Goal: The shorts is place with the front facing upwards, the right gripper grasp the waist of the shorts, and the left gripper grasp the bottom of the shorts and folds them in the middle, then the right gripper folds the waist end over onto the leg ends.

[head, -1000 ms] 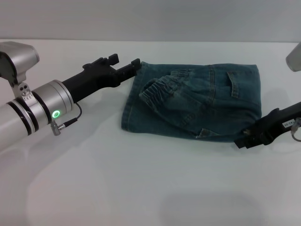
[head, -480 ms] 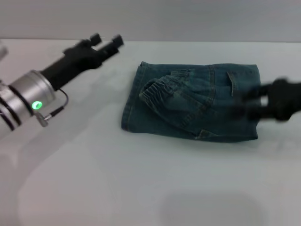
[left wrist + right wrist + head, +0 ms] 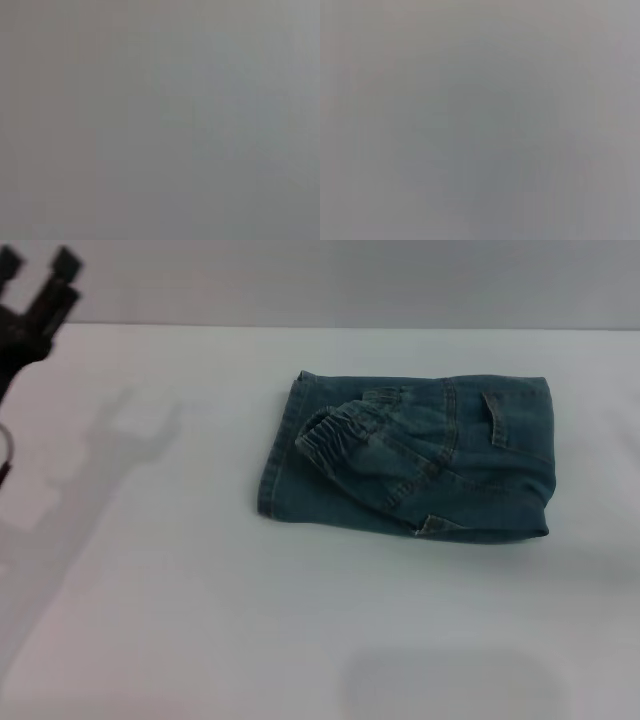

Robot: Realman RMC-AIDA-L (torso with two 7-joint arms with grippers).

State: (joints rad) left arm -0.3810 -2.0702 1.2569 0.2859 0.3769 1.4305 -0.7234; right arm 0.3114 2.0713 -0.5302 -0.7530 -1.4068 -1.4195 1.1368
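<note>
Blue-green denim shorts [image 3: 410, 458] left folded on white tabletop [image 3: 300, 640]; black left tool [image 3: 35, 295] withdrawn far left, spread open, empty; right tool gone from view; folding judged done.

Left wrist view: a plain grey field, edge to edge, faintly warmer on one side. No object, edge or fingers can be made out.

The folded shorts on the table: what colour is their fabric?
Blue-green denim shorts, seen best in the head view.
</note>
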